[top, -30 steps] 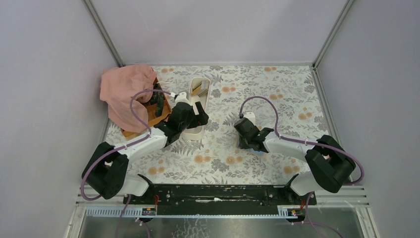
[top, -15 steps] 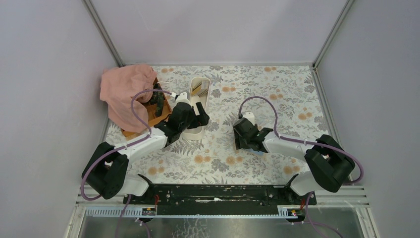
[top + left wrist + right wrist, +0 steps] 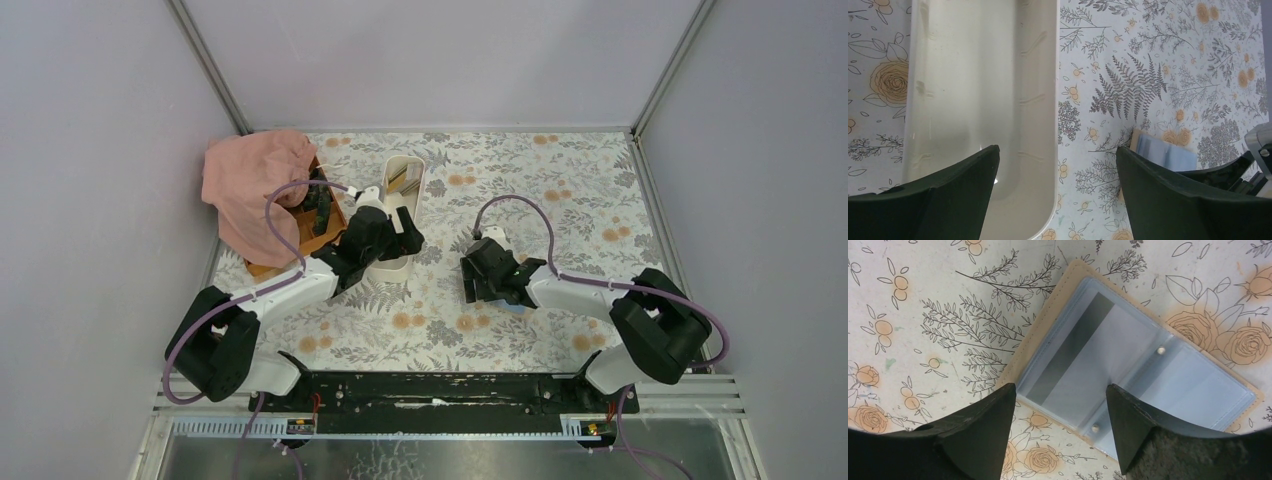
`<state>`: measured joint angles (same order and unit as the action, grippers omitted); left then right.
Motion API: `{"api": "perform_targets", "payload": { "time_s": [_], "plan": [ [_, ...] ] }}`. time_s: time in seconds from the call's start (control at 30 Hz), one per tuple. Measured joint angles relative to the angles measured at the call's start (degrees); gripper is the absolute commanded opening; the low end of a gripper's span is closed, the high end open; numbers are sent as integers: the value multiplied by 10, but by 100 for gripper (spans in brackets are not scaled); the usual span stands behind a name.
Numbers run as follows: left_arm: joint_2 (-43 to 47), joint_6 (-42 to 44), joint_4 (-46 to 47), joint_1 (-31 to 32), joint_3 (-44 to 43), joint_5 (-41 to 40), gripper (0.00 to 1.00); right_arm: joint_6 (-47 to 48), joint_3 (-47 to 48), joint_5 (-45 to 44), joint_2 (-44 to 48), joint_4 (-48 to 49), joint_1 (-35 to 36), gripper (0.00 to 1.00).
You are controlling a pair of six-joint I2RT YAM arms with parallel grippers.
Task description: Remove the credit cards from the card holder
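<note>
Top view: your right tool (image 3: 478, 283) has shifted toward 9 o'clock since a second ago. Left wrist: your left tool (image 3: 1056, 150) hangs apart over the tray (image 3: 1055, 75), with the card holder (image 3: 1168, 150) at 4 o'clock. Right wrist: the right tool hangs apart above the open card holder; you'd best slide the striped credit card (image 3: 1070, 357) out flat.

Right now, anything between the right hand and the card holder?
Nothing visible. The right hand hangs open straight above the card holder, which lies open; a card sits inside its clear sleeve.
</note>
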<state>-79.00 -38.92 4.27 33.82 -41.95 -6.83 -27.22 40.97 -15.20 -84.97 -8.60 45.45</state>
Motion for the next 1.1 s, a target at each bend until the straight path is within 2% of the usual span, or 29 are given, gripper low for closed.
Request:
{"api": "perform_targets", "payload": {
  "time_s": [0.17,0.43,0.6,0.73,1.1],
  "plan": [
    [-2,0,0,3,0,3,93,5,11,3,-16,-4,4,80],
    [-11,0,0,3,0,5,93,9,21,-2,-25,-15,7,69],
    [-14,0,0,3,0,7,93,9,21,0,-24,-12,7,66],
    [-19,0,0,3,0,11,93,9,19,5,-21,-7,7,57],
    [-21,0,0,3,0,15,93,1,6,25,-6,16,7,24]
  ]
}}
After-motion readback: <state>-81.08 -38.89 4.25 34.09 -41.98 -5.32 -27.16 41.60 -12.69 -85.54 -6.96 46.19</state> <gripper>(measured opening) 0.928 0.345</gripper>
